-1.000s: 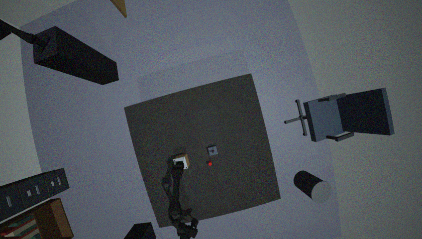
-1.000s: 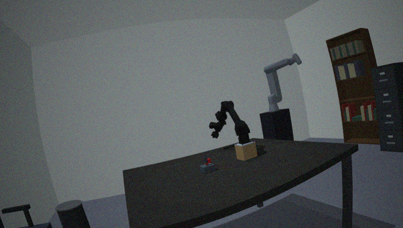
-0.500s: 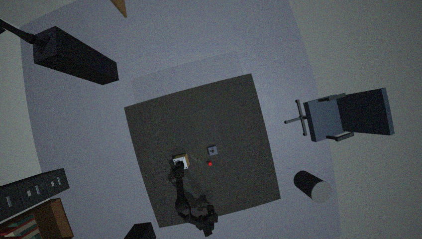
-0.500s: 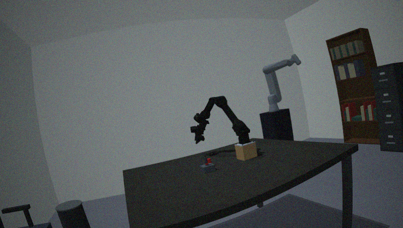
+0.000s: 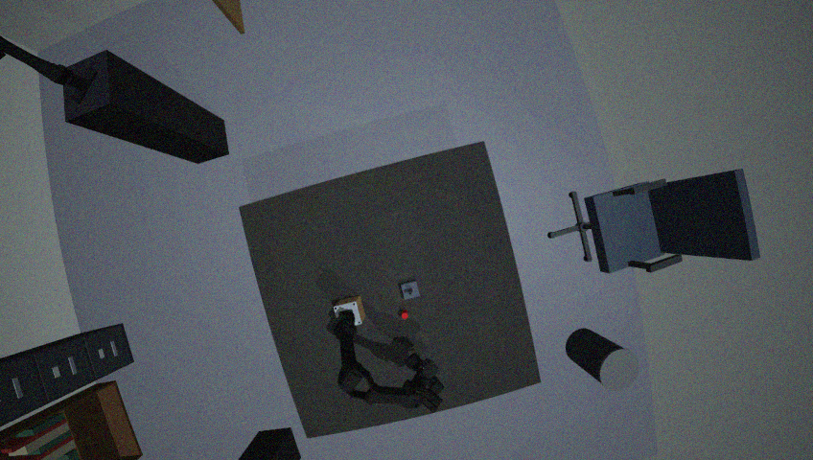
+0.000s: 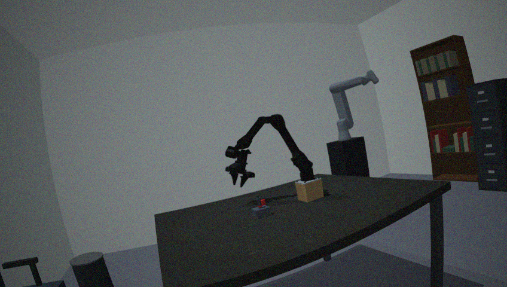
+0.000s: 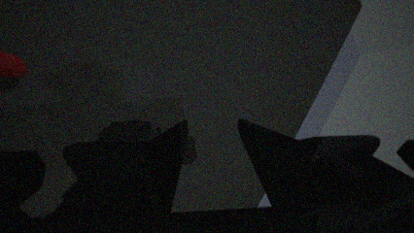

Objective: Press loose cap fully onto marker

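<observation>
Dim room's dark tabletop [image 6: 320, 227] carries the holder block [image 6: 260, 211] and red cap [image 6: 262, 202], while the end effector [image 6: 240, 182] hangs above, fingers apart, gripping nothing.

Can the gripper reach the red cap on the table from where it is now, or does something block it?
Probably yes. The gripper hangs open and empty above the table, apart from the red cap. Nothing shows in the space between them. The holder block stands just beside the cap, so a descent from above looks safest.
</observation>
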You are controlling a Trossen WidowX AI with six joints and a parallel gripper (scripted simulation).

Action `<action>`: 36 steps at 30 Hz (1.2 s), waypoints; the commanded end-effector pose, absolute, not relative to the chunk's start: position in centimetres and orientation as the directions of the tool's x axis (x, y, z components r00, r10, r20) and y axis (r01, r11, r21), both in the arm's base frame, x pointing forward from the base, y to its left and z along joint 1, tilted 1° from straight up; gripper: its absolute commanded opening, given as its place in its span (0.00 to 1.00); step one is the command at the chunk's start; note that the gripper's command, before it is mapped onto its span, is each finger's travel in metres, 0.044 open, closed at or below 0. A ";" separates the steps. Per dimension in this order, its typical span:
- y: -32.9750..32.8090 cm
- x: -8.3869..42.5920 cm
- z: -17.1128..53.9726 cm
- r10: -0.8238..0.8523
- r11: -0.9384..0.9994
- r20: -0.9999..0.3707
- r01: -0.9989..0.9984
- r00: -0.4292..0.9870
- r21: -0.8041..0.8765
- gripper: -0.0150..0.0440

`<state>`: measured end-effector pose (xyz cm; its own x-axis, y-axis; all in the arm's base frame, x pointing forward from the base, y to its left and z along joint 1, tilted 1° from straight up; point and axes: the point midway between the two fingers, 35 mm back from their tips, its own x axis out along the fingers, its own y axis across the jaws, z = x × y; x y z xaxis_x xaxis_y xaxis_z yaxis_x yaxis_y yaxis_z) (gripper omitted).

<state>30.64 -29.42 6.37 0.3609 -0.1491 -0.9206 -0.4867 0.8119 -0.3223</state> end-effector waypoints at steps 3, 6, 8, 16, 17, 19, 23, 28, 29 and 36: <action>-18.9 30.9 6.0 -0.036 0.604 -0.969 -0.767 0.246 -0.218 0.68; -14.2 30.1 5.8 -0.005 0.460 -0.984 -0.873 0.178 -0.161 0.68; -11.3 29.0 5.7 0.004 0.351 -0.992 -0.929 0.129 -0.119 0.68; -6.7 26.1 5.5 0.001 0.130 -0.999 -0.991 0.035 -0.034 0.68; -6.7 26.1 5.5 0.001 0.130 -0.999 -0.991 0.035 -0.034 0.68; -6.9 25.9 5.5 0.001 0.130 -0.999 -0.991 0.035 -0.034 0.68; -6.9 26.0 4.3 0.001 0.130 -0.999 -0.991 0.035 -0.034 0.68; -6.8 26.0 2.0 0.001 0.130 -0.999 -0.991 0.034 -0.034 0.68; -6.8 26.0 2.0 0.001 0.130 -0.999 -0.991 0.034 -0.034 0.68; -6.9 26.0 0.4 0.001 0.130 -0.999 -0.991 0.034 -0.034 0.68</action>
<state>26.37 -6.93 1.50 0.0503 0.0008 -0.9987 -0.9897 0.1344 -0.0497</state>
